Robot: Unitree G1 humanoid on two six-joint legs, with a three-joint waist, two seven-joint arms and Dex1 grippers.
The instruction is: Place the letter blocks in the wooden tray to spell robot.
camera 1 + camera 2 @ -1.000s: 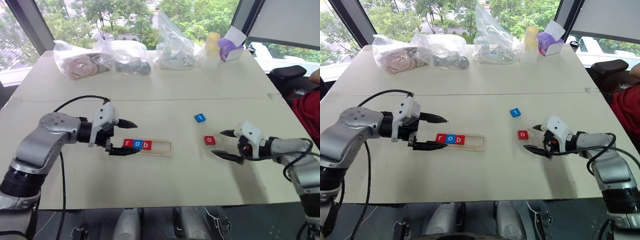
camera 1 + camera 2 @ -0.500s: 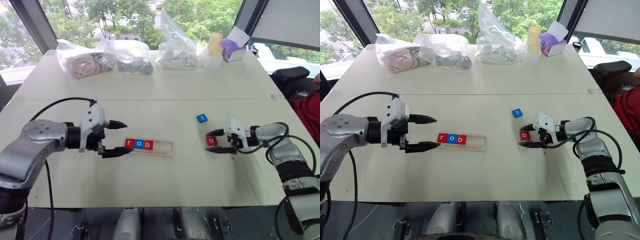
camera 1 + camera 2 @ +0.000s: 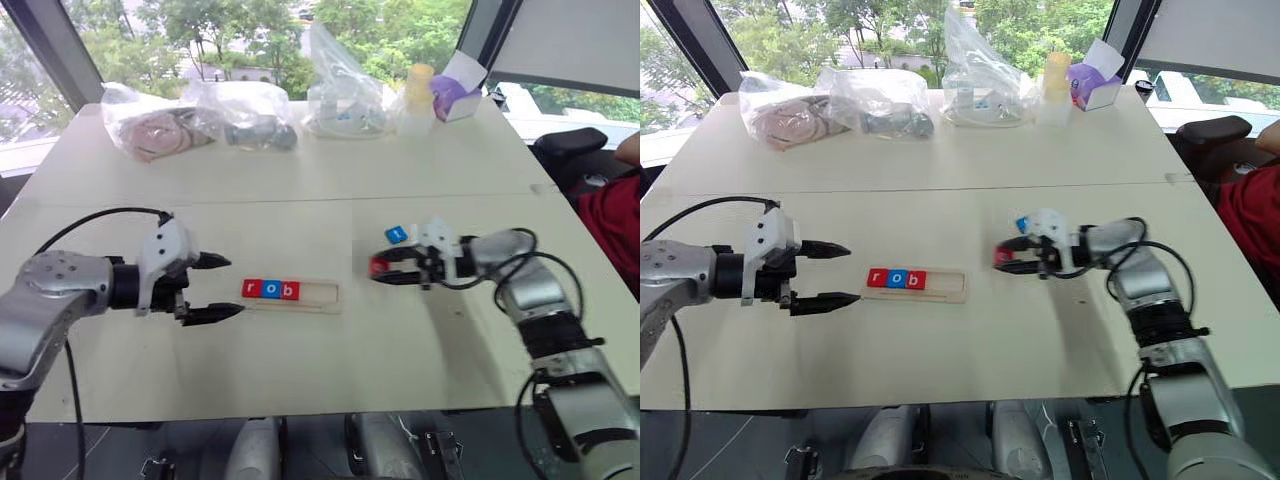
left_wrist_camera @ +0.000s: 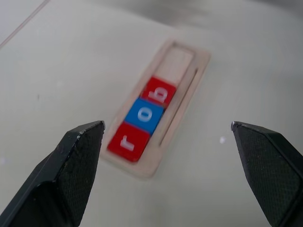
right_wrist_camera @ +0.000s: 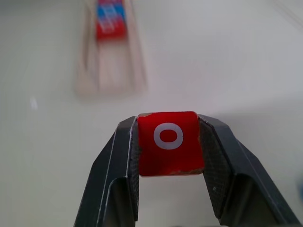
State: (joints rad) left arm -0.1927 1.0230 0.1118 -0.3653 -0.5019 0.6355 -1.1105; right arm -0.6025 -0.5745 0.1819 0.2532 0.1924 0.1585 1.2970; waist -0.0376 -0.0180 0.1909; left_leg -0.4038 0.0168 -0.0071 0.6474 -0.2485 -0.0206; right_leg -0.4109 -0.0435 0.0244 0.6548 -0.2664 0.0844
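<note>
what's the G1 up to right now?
Spelling "robot" with letter blocks. The wooden tray already holds r, o, b. The right gripper is shut on the red o block, held off the table on the tray's right. The blue t block lies on the table behind it. The left gripper sits open, left of the tray.

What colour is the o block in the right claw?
Red, with a white o: the o block shows best in the right wrist view, clamped in the right claw.

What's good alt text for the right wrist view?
The right hand grips a red block with a white o between its two black fingers, above a pale table. Farther off lies the wooden tray, blue and red blocks filling its far end, the near end unfilled.
</note>
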